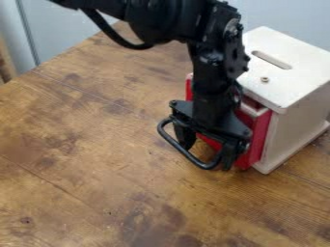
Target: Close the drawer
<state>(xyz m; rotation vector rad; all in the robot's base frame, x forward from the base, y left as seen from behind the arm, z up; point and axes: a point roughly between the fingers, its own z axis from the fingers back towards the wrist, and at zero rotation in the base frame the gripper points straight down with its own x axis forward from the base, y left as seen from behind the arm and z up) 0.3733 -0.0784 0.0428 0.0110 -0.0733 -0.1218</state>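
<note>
Nearest me I see worn, mottled wood counter [77,164]. Toward its right edge, the black loop handle [177,145] juts from the red drawer [256,135], which sits nearly flush in the cream, slotted box cabinet [287,87]. My black gripper [213,143] presses there; I cannot tell if its fingers are apart.

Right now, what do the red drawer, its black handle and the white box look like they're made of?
The drawer looks like painted wood: flat, even red. Its handle seems to be thin black metal or plastic, a bent loop; I can't tell which. The cabinet looks like pale painted wood, smooth and matte. The table is worn brown wood with visible grain.
</note>
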